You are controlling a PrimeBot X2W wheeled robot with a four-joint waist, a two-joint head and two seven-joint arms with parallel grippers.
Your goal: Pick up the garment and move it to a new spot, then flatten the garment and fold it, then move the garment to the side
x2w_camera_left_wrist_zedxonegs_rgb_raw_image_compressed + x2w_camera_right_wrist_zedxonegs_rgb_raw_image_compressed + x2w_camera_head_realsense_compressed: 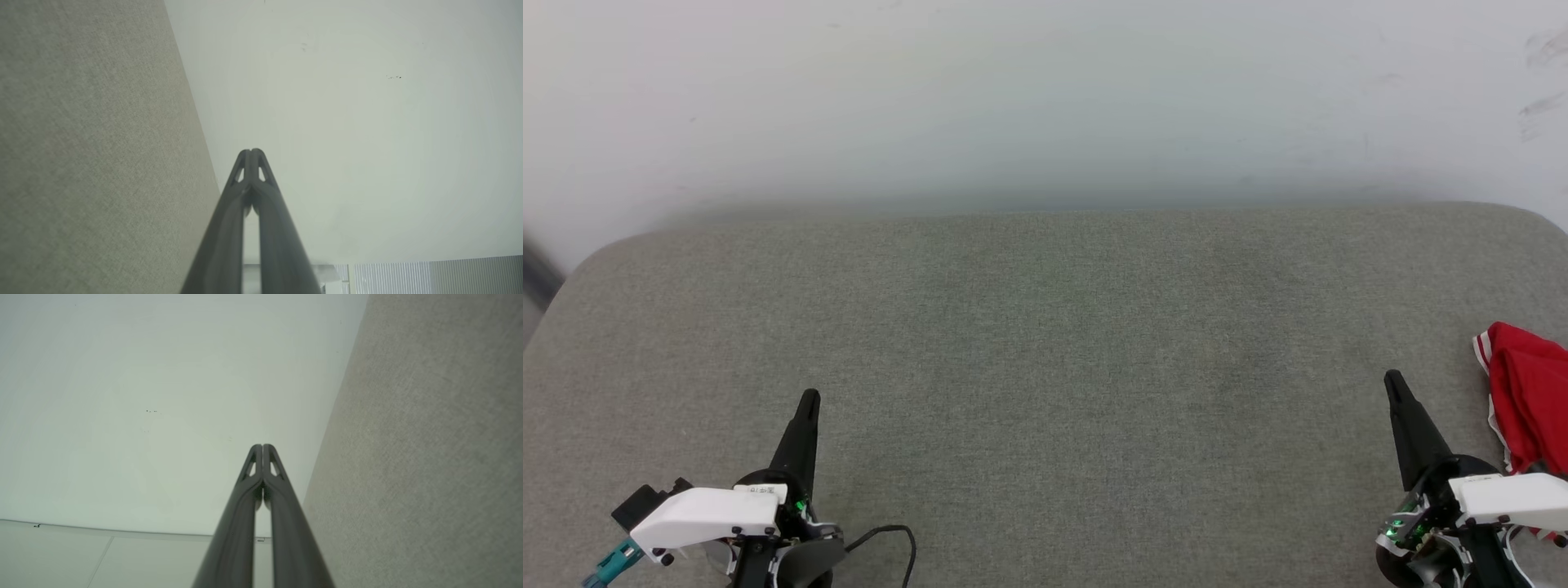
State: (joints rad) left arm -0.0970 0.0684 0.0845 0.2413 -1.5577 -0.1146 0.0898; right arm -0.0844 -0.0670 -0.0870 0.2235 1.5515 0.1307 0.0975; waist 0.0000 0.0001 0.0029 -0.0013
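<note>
— At the far right edge of the grey padded surface (pixel 1045 351), the garment (pixel 1531 392) is seen: red cloth with striped trim, bunched rather than spread, and partly cut off by the frame.

— Is it held by anything?

— No hold is shown. The right gripper (pixel 1395 384) is found just beside it, its fingers pressed together on nothing and clear of the cloth. Some red fabric does appear to pass beneath the arm's white wrist housing. The left gripper (pixel 807 402) is seen well apart at the lower left, likewise pressed together and empty. In both wrist views the finger pairs are seen meeting at their tips against the pale wall (pixel 367 122).

— How far along can the task be judged?

— That cannot be settled. A garment lying off to one side, with both arms low, would fit cloth yet to be lifted. It would equally fit cloth already set aside after folding. What is visible looks crumpled rather than squarely folded, but too much is hidden past the frame for that to be trusted.

— And the middle of the surface?

— Plain grey fabric is seen there.
</note>
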